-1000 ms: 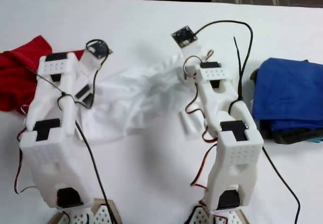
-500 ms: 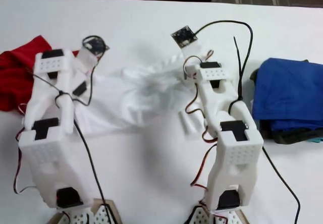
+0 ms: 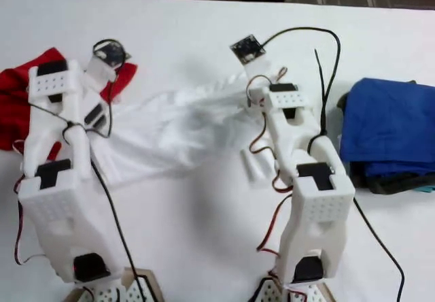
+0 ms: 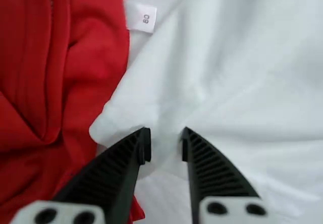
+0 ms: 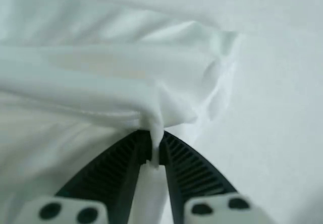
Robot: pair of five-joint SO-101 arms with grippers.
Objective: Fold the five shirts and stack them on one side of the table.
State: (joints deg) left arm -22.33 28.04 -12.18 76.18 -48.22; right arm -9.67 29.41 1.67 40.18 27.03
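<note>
A: L gripper (image 4: 165, 144), what's it doing?
B: Jaws are sitting a little way apart, over a fold of the crumpled thin-fabric white shirt (image 4: 227, 57), just beside the bunched soft red shirt (image 4: 50, 82). A small white sewn-in label (image 4: 140, 17) is lying where red meets white.
A: R gripper (image 5: 153, 151)?
B: Jaws are pressing nearly together on a thin ridge of the same white shirt. Cloth is bunching up btwn the ribbed black pads (image 5: 186, 163).
A: Where's it lying, seen from overhead?
B: It's stretching across the flat white table (image 3: 204, 234) btwn the two arms, one end by the L arm, other end by the R arm's wrist. Creasing thru the mid.
A: Red one?
B: Lying at the table's L edge, partly under the L arm, touching the white shirt.
A: Anything stacked?
B: A folded stack (image 3: 391, 125) w/ blue cloth on top is sitting at the R side, well apart from the white shirt. Darker cloth is showing under the blue.
</note>
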